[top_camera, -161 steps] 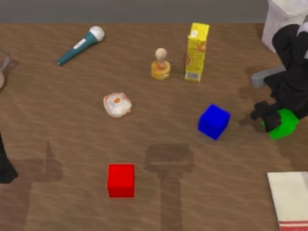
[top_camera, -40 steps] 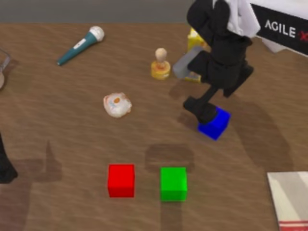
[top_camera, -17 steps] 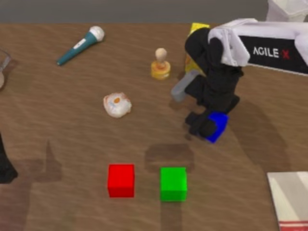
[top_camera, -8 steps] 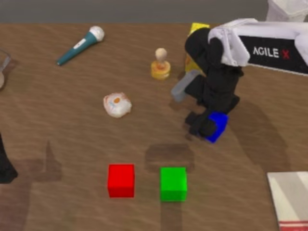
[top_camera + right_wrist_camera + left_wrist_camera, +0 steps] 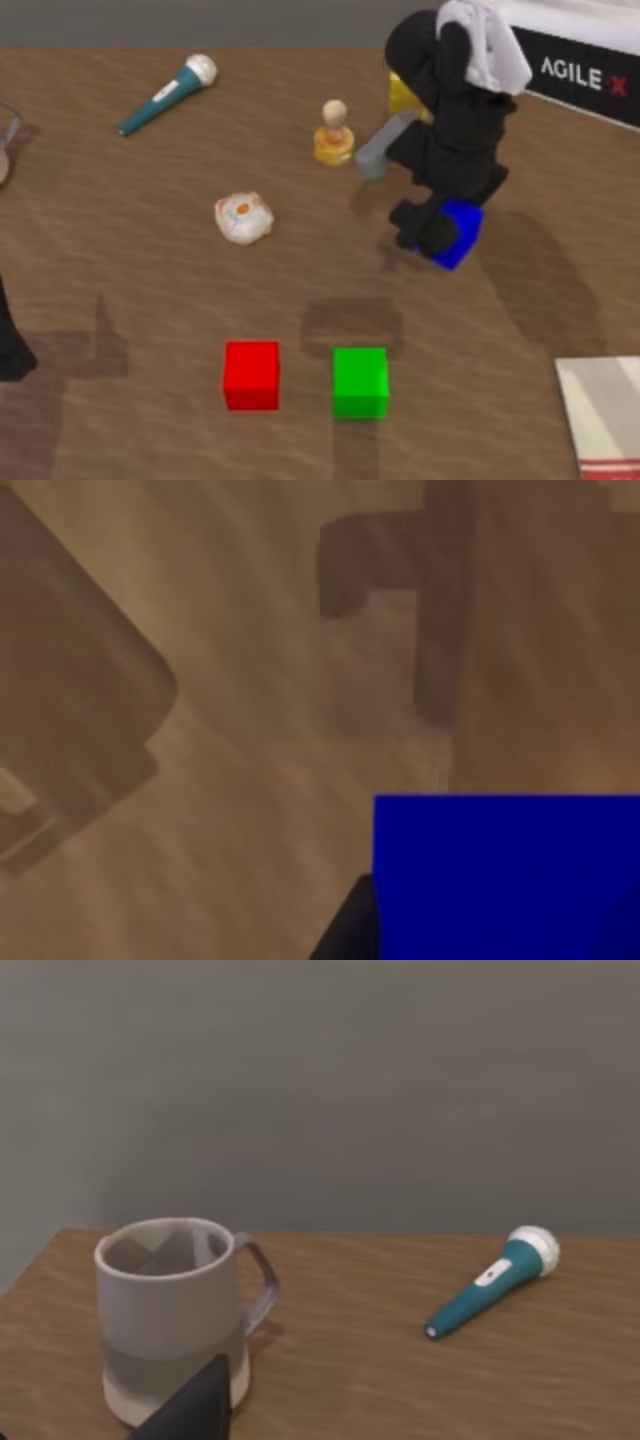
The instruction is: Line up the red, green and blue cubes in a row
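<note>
The red cube [image 5: 251, 374] and the green cube [image 5: 360, 381] sit side by side near the table's front, a small gap between them. Farther back and to the right, the blue cube [image 5: 463, 230] is held in my right gripper [image 5: 437, 235], which is shut on it. In the right wrist view the blue cube [image 5: 510, 880] fills a corner, with one dark finger [image 5: 350, 935] against its side and the wood below. My left arm [image 5: 10, 350] is parked at the table's left edge.
A teal microphone [image 5: 168, 93], a wooden peg figure [image 5: 334, 133] and a yellow carton [image 5: 403, 95], mostly hidden behind my right arm, stand at the back. A white crumpled lump [image 5: 243, 218] lies mid-left. A white cloth [image 5: 605, 415] lies front right. A grey mug [image 5: 175, 1315] stands at far left.
The green cube, once in my right gripper at far right, now sits beside the red one. My right gripper closed on the blue cube, which has since shifted backward in the top view.
</note>
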Controlling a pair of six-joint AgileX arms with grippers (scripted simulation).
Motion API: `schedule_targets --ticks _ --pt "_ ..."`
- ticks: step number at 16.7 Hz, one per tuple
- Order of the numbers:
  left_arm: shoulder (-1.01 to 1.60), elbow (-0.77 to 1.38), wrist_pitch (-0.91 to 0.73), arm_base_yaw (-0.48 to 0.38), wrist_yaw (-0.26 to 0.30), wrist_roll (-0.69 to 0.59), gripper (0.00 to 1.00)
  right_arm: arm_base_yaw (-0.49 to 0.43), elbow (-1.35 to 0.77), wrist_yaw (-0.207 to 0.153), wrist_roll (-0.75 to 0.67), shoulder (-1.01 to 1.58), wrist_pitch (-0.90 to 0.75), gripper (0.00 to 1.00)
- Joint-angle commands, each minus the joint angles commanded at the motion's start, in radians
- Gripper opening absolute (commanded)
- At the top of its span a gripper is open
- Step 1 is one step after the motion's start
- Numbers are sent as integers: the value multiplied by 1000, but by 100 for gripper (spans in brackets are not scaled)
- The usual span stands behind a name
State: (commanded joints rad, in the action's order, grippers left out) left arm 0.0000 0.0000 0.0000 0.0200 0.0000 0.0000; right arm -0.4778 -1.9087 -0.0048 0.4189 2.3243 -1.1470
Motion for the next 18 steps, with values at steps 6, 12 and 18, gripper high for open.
schedule_targets --ticks 6,12,18 --pt "0 0 0 0 0 0 100 5 -31 0 -3 -18 -40 0" --pt "0 0 0 0 0 0 100 -61 139 -4 133 -157 6 0" --pt "0 0 0 0 0 0 100 -183 508 -9 388 -412 84 0"
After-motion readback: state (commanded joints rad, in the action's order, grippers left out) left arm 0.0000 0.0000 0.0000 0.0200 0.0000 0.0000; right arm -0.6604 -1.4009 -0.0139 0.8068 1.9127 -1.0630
